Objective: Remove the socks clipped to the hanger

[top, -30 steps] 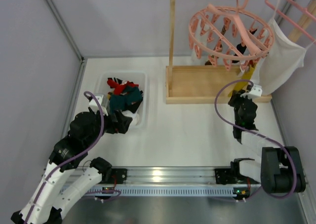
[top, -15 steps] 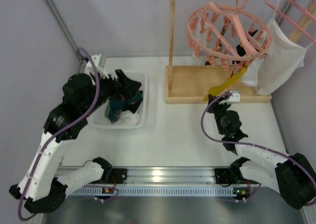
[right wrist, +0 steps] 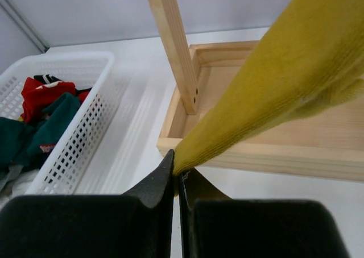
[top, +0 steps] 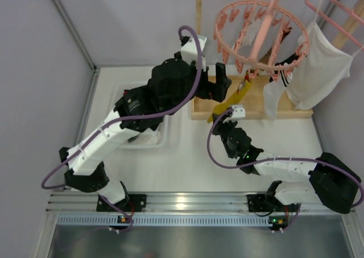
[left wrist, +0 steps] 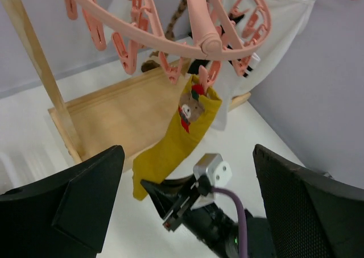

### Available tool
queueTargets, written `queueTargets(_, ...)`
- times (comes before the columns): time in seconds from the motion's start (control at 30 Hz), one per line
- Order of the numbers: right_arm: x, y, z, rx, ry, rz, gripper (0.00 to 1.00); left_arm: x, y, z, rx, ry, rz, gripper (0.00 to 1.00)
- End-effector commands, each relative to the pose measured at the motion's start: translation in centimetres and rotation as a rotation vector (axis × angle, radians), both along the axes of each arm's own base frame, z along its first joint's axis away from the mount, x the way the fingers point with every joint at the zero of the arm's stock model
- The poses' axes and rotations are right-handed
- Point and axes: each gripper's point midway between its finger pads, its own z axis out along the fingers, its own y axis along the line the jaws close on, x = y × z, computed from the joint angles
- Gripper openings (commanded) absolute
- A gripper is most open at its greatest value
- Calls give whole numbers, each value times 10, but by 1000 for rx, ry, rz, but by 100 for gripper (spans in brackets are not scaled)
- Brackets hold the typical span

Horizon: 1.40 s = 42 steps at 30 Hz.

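The round pink hanger (top: pixel 261 30) hangs tilted from the wooden rail. A mustard yellow sock (top: pixel 233 99) is pegged to its near rim by the cuff and stretches down-left. My right gripper (top: pixel 220 119) is shut on the sock's toe end, as the right wrist view (right wrist: pixel 178 168) shows with the sock (right wrist: pixel 273 93) taut. My left gripper (top: pixel 222 83) is open and empty, close to the hanger's left side. In the left wrist view (left wrist: pixel 189 153) its fingers (left wrist: pixel 62 207) frame the yellow sock (left wrist: pixel 182 133) and the hanger ring (left wrist: pixel 170 39). A black-and-white striped sock (top: pixel 287 79) also hangs there.
A white basket (top: pixel 160 134) holding several socks sits left, mostly under my left arm; it shows in the right wrist view (right wrist: pixel 68 150). The wooden stand's tray base (top: pixel 256 113) and upright post (top: pixel 198 36) are by the hanger. A large white garment (top: pixel 315 70) hangs at right.
My left arm has swung from the basket up to the hanger, empty. My right gripper has pulled the yellow sock left and toward me, stretching it and tilting the hanger.
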Motion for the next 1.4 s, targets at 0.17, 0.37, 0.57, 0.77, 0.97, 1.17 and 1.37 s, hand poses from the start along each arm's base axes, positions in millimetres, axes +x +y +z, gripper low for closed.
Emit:
queueTargets(0.17,-11,38,27,13,-33,17,0,38,-24,27,59,-150,154,99)
queueTargets(0.37,-21,55,14,-19,-23,55,0,58,-46,23,104,-200,178,98)
queueTargets(0.57,-30,64,3,-37,-3,73,0,87,-51,-10,127,-138,218,98)
queueTargets(0.77,-30,69,3,-60,4,80,0,110,-47,-28,164,-120,226,98)
queueTargets(0.97,-28,78,-2,-93,18,85,0,116,-60,-39,207,-133,200,98)
queueTargets(1.17,-25,87,-3,-142,26,91,0,116,-64,-46,227,-133,178,95)
queueTargets(1.37,-26,93,2,-175,16,90,0,127,-58,-50,280,-157,246,86)
